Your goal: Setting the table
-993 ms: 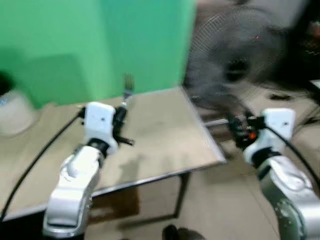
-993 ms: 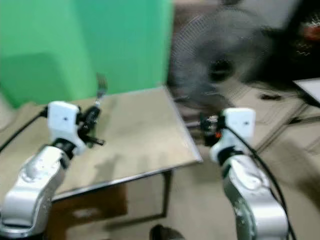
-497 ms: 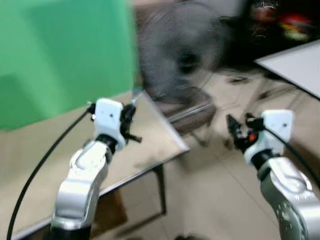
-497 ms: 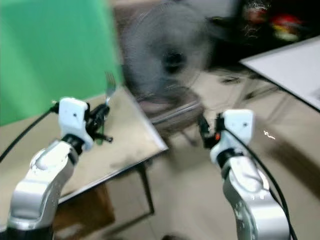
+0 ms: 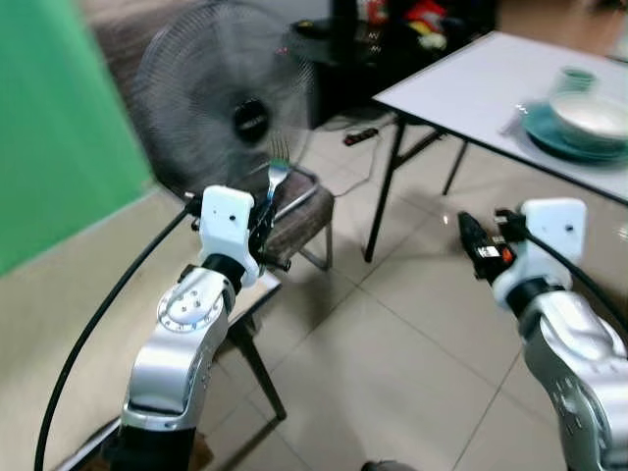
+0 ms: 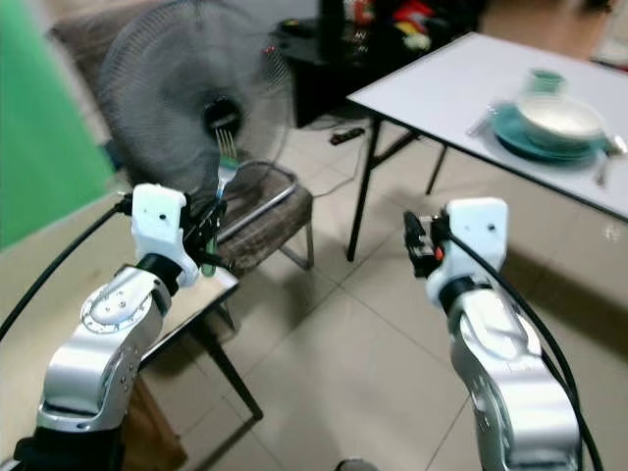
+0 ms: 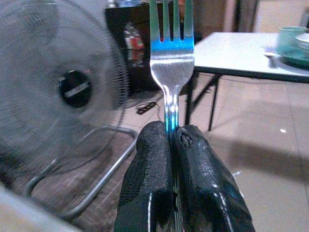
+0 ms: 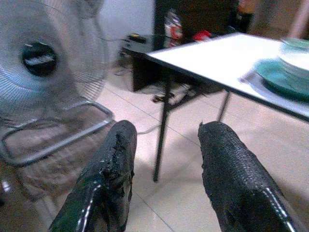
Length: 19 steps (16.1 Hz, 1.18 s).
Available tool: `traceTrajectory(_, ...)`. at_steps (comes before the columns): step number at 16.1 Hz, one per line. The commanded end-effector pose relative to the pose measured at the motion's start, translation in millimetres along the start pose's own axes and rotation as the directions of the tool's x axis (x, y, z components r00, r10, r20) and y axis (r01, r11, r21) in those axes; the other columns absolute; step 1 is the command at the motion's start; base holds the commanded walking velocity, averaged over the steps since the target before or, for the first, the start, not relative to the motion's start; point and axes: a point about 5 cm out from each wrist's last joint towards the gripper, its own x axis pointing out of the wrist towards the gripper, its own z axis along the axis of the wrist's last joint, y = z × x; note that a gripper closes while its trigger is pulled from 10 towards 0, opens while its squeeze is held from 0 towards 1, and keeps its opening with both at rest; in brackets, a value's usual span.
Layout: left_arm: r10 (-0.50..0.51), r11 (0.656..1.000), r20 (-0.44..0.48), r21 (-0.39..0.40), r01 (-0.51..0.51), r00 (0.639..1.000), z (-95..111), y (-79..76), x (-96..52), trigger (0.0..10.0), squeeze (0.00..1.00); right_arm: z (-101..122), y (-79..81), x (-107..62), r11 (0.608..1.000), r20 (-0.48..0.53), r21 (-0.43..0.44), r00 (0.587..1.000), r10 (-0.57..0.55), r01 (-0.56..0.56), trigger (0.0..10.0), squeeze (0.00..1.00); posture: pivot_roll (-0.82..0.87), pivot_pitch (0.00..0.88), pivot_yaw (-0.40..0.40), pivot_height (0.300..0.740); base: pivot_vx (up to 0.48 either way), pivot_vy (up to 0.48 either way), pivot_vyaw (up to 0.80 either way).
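My left gripper (image 7: 172, 137) is shut on the handle of a steel fork (image 7: 171, 63), tines pointing up; the fork (image 5: 276, 177) stands raised in front of the fan. My right gripper (image 8: 166, 133) is open and holds nothing, held out at chest height (image 5: 473, 235) over the tiled floor. A white table (image 5: 481, 83) stands at the upper right. On it sit a teal plate (image 5: 554, 132) with a white bowl (image 5: 594, 113) on top, a teal cup (image 5: 576, 77) behind them and a piece of cutlery (image 6: 601, 169) beside the plate.
A large pedestal fan (image 5: 221, 108) stands straight ahead, with a chair (image 5: 299, 211) in front of it. A beige table (image 5: 59, 294) and a green wall (image 5: 49, 128) lie on my left. Dark shelving (image 5: 392, 29) stands behind. Tiled floor (image 5: 392, 363) lies between me and the white table.
The camera has swung right: the green wall and beige table slid off to the left, and the white table with plate and bowl came into sight. The fork stays gripped.
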Motion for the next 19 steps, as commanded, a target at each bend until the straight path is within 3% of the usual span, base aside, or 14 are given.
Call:
traceTrajectory(1, -0.022, 1.000, 0.004, 0.003, 0.022, 1.000, -0.1, -1.6, 2.7, 10.0, 0.00, 2.4, -4.6, -5.1, 0.999, 0.007, -0.005, 0.999, -0.043, 0.043, 10.0, 0.00, -0.06, 0.000, 0.093, 0.740, 0.000, 0.000, -0.80)
traceTrajectory(4, -0.040, 0.999, -0.003, 0.028, 0.040, 0.999, 2.2, -4.1, 1.0, 10.0, 0.00, -0.9, -5.9, -7.4, 0.998, -0.009, -0.002, 0.998, -0.055, 0.055, 10.0, 0.00, -0.04, 0.000, 0.102, 0.740, 0.000, 0.000, -0.80)
traceTrajectory(7, -0.041, 0.999, 0.007, -0.021, 0.041, 0.999, -0.4, -2.3, -0.4, 10.0, 0.00, -2.8, -1.6, -12.1, 0.999, -0.010, -0.025, 0.999, -0.037, 0.037, 10.0, 0.00, -0.08, 0.000, 0.111, 0.740, 0.000, 0.000, -0.80)
traceTrajectory(9, -0.047, 0.999, 0.003, 0.003, 0.047, 0.999, -1.9, -5.5, 2.8, 10.0, 0.00, -1.4, -7.4, -11.0, 0.998, -0.010, -0.025, 0.998, -0.062, 0.061, 10.0, 0.00, -0.05, 0.000, 0.089, 0.740, 0.000, 0.000, -0.80)
traceTrajectory(12, -0.035, 0.999, 0.019, -0.012, 0.035, 0.999, 2.1, -4.6, -0.5, 10.0, 0.00, 1.0, 1.2, -5.6, 0.999, 0.001, -0.044, 1.000, 0.003, -0.003, 10.0, 0.00, -0.04, 0.000, 0.084, 0.740, 0.000, 0.000, -0.74)
traceTrajectory(19, -0.028, 0.999, 0.023, -0.026, 0.028, 0.999, 1.9, -5.3, 1.2, 10.0, 0.00, 0.6, 0.0, -9.8, 0.999, 0.003, -0.054, 1.000, -0.007, 0.007, 10.0, 0.00, -0.06, 0.000, 0.092, 0.740, 0.000, -0.302, 0.00)
